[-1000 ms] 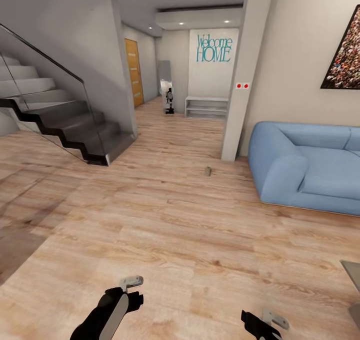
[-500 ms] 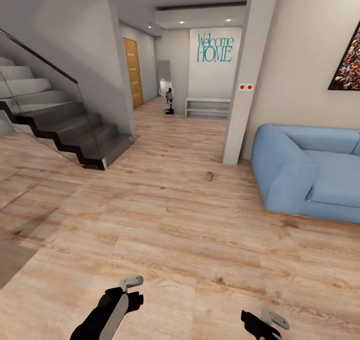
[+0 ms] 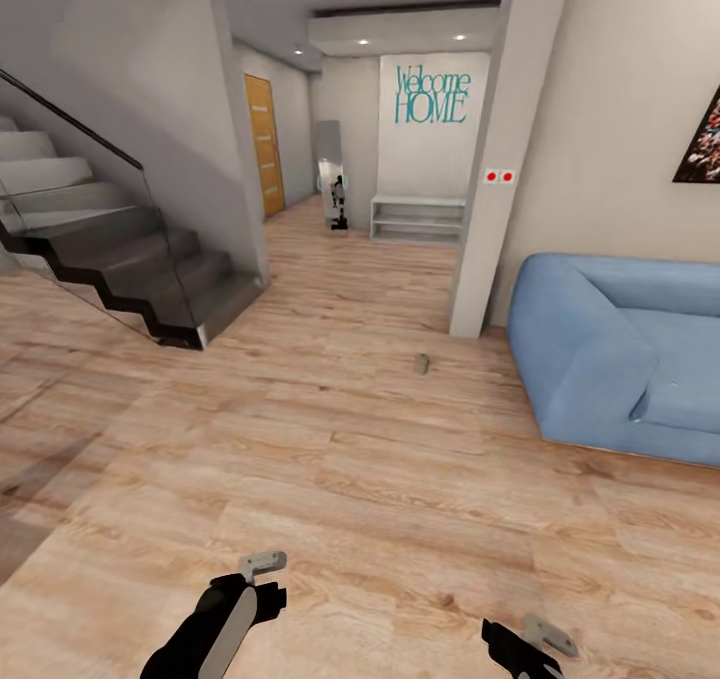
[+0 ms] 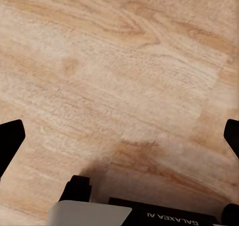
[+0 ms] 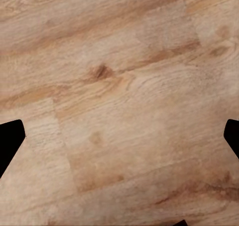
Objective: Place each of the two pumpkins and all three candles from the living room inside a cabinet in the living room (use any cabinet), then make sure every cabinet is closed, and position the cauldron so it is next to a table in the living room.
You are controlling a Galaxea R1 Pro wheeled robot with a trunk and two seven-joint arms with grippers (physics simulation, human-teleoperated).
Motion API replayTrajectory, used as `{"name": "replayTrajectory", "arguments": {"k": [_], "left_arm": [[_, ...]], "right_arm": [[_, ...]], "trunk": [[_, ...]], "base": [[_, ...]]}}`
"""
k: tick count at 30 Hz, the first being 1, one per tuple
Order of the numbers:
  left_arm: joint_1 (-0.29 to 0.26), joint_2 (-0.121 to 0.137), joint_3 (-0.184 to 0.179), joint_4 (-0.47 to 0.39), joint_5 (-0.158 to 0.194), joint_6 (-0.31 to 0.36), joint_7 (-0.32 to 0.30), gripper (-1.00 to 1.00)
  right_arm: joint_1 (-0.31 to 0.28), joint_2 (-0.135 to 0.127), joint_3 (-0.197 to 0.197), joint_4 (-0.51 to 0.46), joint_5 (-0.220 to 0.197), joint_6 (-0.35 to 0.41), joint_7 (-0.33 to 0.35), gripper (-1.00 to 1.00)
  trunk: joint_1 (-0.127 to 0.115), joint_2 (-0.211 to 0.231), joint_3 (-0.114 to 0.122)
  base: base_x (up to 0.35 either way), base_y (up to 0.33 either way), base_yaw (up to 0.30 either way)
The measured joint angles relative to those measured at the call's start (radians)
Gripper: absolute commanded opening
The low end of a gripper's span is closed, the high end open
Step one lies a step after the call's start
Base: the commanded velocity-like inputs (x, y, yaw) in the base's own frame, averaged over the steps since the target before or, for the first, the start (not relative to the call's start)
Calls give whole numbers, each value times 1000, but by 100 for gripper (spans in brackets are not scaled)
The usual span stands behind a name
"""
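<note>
Landmark: the blue sofa (image 3: pixel 620 359).

Nearest: left pincer (image 3: pixel 262 563), black arm with pale grey fingers, hanging low over the floor (image 3: pixel 350 479), well short of the sofa. The left wrist view has its dark fingertips (image 4: pixel 10 141) at opposite edges, spread wide, nothing between them. Right pincer (image 3: pixel 545 639), nearer the sofa's side, likewise spread with fingertips (image 5: pixel 10 141) far apart and holding nothing.

Floor: pale wood-grain planks, matte, with knots.

Middle: one candle (image 3: pixel 421 363), a squat grey-brown cylinder, standing alone on the floor just off the sofa's near arm, close to the foot of the square white pillar (image 3: pixel 500 159).

Sofa: soft, rounded, light-blue upholstery, against a cream wall.

Farther: dark stepped staircase (image 3: pixel 130 249) with a glass balustrade, well apart from the sofa across the floor; beyond the pillar, a low white shelf unit (image 3: pixel 418 215), an orange wooden door (image 3: pixel 262 144), teal "Welcome HOME" lettering (image 3: pixel 431 96).

Progress, as judged: a candle remains uncollected; pumpkins, cabinet and cauldron are unaccounted for here. Robot appears in transit.
</note>
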Motion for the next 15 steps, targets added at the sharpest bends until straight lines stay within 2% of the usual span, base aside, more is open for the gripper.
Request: {"name": "replayTrajectory", "arguments": {"k": [15], "left_arm": [[0,3,0,17,0,-62,2,100]], "right_arm": [[0,2,-1,4,0,1,0,100]], "trunk": [[0,0,0]], "base": [[331,0,0]]}}
